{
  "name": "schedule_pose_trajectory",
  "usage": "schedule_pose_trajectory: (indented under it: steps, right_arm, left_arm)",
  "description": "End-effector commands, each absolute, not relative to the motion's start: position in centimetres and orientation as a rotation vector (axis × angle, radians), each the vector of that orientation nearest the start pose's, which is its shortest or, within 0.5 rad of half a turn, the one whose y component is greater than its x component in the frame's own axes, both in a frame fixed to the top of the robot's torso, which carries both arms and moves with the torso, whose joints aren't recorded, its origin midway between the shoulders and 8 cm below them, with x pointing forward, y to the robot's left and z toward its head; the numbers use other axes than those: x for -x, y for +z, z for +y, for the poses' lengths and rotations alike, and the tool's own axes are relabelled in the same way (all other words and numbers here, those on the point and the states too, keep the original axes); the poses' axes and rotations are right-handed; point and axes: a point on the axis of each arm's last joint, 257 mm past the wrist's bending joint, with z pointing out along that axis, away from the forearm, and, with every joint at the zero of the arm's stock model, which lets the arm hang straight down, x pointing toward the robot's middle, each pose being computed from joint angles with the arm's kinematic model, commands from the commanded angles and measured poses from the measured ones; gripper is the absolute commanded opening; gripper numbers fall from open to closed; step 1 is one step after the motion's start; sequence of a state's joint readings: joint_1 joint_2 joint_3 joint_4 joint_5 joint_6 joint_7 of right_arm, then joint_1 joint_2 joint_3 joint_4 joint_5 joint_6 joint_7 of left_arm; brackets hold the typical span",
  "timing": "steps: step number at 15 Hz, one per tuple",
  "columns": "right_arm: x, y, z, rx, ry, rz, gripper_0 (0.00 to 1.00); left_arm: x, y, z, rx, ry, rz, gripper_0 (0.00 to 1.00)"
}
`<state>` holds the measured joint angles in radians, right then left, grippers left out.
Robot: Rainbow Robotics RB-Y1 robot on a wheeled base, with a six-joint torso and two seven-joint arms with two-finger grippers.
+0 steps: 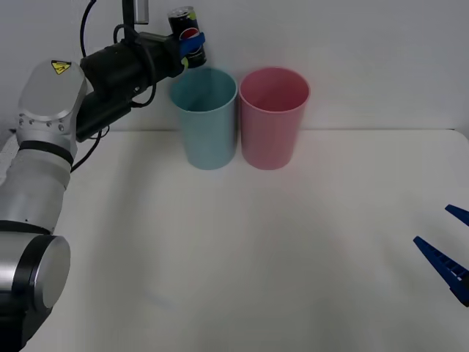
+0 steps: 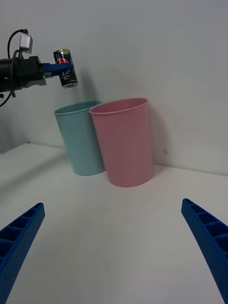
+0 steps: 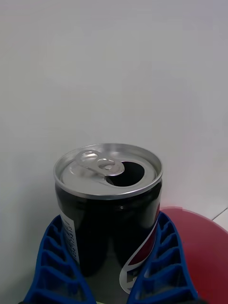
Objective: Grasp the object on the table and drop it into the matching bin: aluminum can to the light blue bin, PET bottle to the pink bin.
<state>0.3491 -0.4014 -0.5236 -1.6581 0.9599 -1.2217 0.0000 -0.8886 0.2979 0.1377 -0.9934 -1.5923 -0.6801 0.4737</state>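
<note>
Up above the light blue bin [image 1: 208,117] at the table's [image 1: 234,257] far edge, the left claw [image 1: 192,45] clamps the can [image 1: 187,33] upright. Beside it stands the pink bin [image 1: 272,117]. The right claw [image 1: 447,253] hangs spread apart near the table's right edge.

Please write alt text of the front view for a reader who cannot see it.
The left gripper holds the aluminum can upright in the air, above the far-left rim of the light blue bin. The pink bin stands beside it on the white table. The right gripper hangs open at the table's right edge.
</note>
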Motion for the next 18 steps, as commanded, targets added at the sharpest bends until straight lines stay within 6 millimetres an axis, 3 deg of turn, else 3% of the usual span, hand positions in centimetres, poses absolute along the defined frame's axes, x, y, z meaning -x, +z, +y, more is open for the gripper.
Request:
schedule_pose_trajectory:
  steps: [1, 3, 4, 5, 6, 12, 18]
  right_arm:
    - [-34.2, -16.9, -33.0, 0.465, 0.567, 1.441, 1.0]
    - [-34.2, -16.9, -33.0, 0.465, 0.567, 1.441, 1.0]
    - [-34.2, -16.9, -33.0, 0.465, 0.567, 1.441, 1.0]
    - [-34.2, -16.9, -33.0, 0.465, 0.567, 1.441, 1.0]
    - [-34.2, -16.9, -33.0, 0.465, 0.567, 1.441, 1.0]
    - [-34.2, -16.9, -33.0, 0.465, 0.567, 1.441, 1.0]
    - [-34.2, -16.9, -33.0, 0.465, 0.567, 1.441, 1.0]
  left_arm:
    - [-68.6, 1.0, 9.8, -0.438, -0.618, 1.438, 0.04]
    - [-68.6, 0.9, 9.9, -0.439, -0.616, 1.438, 0.05]
    - [-68.6, 0.8, 9.9, -0.439, -0.616, 1.439, 0.12]
    - [-68.5, 0.9, 9.8, -0.44, -0.618, 1.435, 0.34]
    - [-68.5, 1.0, 9.7, -0.442, -0.617, 1.434, 0.98]
    - [-68.3, 0.8, 10.0, -0.423, -0.641, 1.427, 1.0]
    - [-65.9, 0.1, 13.9, -0.402, -0.654, 1.389, 1.0]
